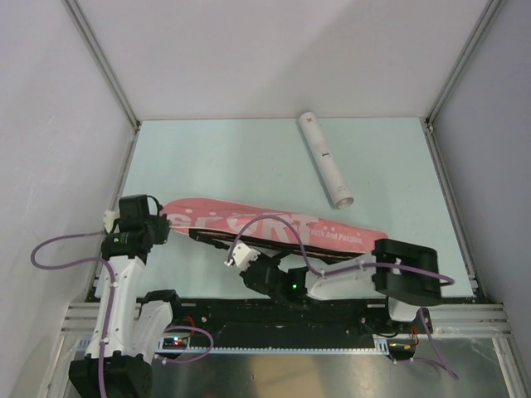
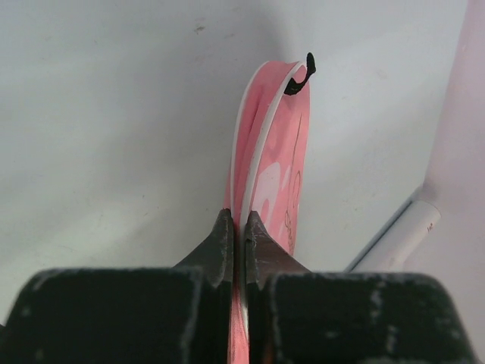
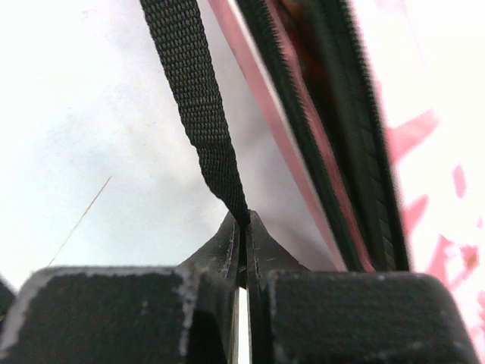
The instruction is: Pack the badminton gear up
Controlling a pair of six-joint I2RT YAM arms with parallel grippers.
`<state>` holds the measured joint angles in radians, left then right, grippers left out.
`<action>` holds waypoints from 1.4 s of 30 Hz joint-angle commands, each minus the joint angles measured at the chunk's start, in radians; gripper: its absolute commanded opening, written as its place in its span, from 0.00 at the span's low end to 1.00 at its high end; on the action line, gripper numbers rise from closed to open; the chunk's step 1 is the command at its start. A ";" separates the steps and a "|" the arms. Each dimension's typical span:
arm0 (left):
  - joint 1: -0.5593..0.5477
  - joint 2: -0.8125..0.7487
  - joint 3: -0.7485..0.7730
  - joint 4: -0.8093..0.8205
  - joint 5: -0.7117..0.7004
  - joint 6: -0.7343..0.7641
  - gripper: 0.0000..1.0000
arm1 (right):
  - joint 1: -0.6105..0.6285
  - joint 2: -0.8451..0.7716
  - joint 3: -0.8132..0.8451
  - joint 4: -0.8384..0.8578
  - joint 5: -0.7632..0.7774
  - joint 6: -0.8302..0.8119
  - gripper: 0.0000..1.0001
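Observation:
The pink bag (image 1: 274,225) lettered "SPORT" lies across the table's middle, its wide end held up to the left. My left gripper (image 1: 168,224) is shut on that wide end's rim; in the left wrist view the jaws (image 2: 239,226) pinch the pink bag's edge (image 2: 271,159), and a black zipper pull (image 2: 301,76) hangs at the far tip. My right gripper (image 1: 233,249) is shut on the bag's black strap (image 3: 198,106) at the near edge, beside the open zipper edge (image 3: 333,136). The white tube (image 1: 325,159) lies beyond the bag. Rackets and shuttlecocks are out of view.
Pale walls with metal frame rails enclose the table on the left, back and right. The tube's far end (image 2: 405,236) shows at the right of the left wrist view, near the wall. A black rail (image 1: 282,311) runs along the near edge.

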<state>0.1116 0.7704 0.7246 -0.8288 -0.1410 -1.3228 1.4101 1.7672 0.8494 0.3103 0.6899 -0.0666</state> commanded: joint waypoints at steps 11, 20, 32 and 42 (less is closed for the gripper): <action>0.008 -0.034 -0.018 0.039 -0.197 0.096 0.00 | -0.019 -0.372 0.135 -0.419 0.264 -0.085 0.00; 0.006 -0.052 -0.041 0.048 -0.219 0.179 0.00 | -0.160 -0.361 0.162 -0.246 0.239 -0.367 0.00; 0.005 -0.030 -0.040 0.047 -0.210 0.273 0.00 | -0.249 -0.264 0.208 -0.127 0.284 -0.604 0.23; 0.005 -0.066 -0.039 0.046 -0.185 0.300 0.00 | -0.368 -0.213 0.152 -0.175 0.206 -0.481 0.37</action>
<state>0.0959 0.7258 0.6827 -0.7860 -0.2111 -1.0901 1.1084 1.5555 1.0107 0.1268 0.8425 -0.5751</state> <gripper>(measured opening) 0.036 0.360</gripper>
